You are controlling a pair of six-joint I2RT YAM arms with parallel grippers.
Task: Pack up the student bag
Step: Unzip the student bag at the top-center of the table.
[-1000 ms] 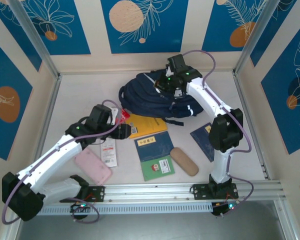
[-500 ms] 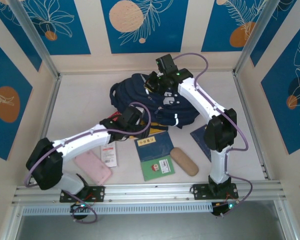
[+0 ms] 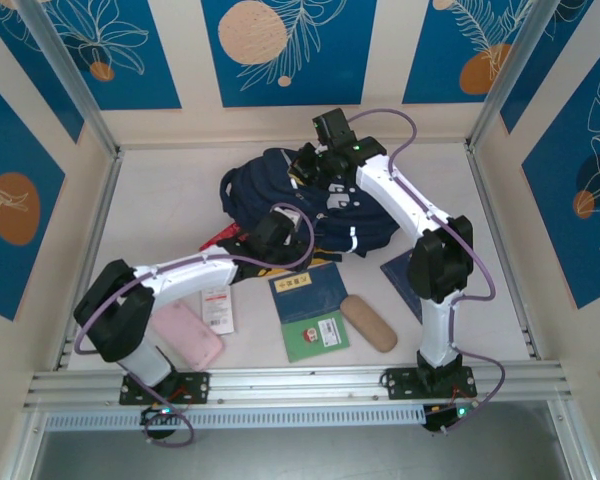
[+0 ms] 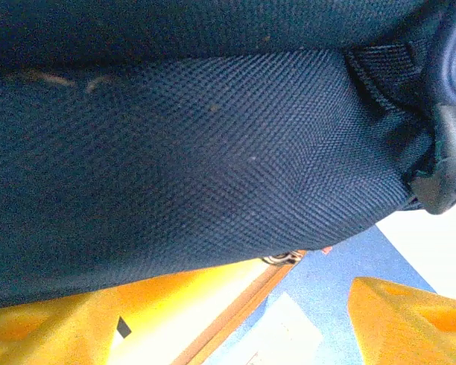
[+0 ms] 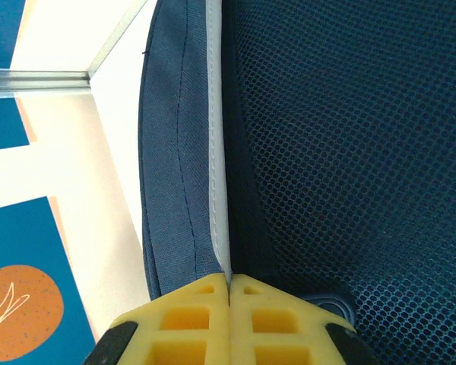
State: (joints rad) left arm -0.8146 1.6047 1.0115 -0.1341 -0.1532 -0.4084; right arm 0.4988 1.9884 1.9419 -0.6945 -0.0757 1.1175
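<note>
The student bag [image 3: 258, 185] occupied the upper centre of the worktop [image 3: 155, 205] and blocked any straight pass there. The right end effector [image 5: 228, 293], clamped on the bag's rim, barred the bag's upper edge together with its arm. The left end effector [image 4: 228, 304], jaws apart, sat close against the bag's lower side, its arm crossing the lower left diagonally. A blue booklet [image 3: 308, 289], green booklet [image 3: 317, 337], brown case [image 3: 368, 322], pink case [image 3: 187, 335] and white card [image 3: 217, 310] crowded the lower centre. Bare worktop lay at upper left and along the right edge.
</note>
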